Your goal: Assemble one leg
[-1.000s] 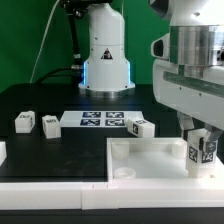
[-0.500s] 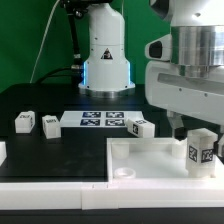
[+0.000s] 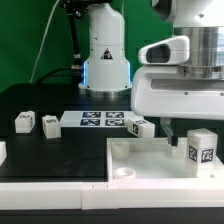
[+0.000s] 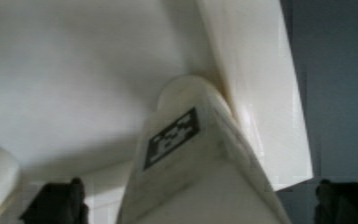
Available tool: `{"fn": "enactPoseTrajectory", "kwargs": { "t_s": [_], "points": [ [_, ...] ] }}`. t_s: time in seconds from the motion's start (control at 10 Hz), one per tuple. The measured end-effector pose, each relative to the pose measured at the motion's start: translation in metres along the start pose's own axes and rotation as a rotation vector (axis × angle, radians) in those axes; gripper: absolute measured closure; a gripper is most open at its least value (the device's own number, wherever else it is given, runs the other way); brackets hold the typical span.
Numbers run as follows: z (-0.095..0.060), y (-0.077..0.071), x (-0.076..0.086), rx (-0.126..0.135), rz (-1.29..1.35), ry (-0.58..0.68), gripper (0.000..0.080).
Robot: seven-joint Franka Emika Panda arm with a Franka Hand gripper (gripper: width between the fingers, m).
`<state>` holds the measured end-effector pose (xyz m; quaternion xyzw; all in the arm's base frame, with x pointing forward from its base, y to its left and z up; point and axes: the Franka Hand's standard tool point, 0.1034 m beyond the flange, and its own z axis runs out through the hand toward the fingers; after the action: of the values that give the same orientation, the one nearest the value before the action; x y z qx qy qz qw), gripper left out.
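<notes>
A leg, a small white post with a black-and-white tag facing the camera, stands upright on the large white panel at its corner on the exterior view's right. My gripper hangs just above it. In the wrist view the leg runs between my two dark fingertips, and a gap shows on each side of it. The jaws stand open and do not touch the leg. The panel's rim shows behind it.
Three more small white tagged legs lie on the black table: two at the exterior view's left and one by the panel's far edge. The marker board lies behind. The arm's base stands at the back.
My gripper has turned about its upright axis. It has let go of the leg, which now stands free and fully in sight on the panel.
</notes>
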<state>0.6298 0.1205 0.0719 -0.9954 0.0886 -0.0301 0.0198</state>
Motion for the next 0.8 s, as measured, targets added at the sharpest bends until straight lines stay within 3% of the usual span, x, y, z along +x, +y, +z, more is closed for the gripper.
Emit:
{"fn": "enactPoseTrajectory", "kwargs": {
  "t_s": [0.4, 0.6, 0.7, 0.8],
  "points": [
    [-0.0006, -0.0004, 0.0006, -0.017, -0.257, 0.006, 0.015],
    [-0.0005, -0.0002, 0.0007, -0.017, -0.243, 0.006, 0.0398],
    [-0.0006, -0.0003, 0.0007, -0.017, -0.243, 0.006, 0.0398],
    [-0.0006, -0.0003, 0.0007, -0.017, -0.236, 0.006, 0.0509]
  ]
}}
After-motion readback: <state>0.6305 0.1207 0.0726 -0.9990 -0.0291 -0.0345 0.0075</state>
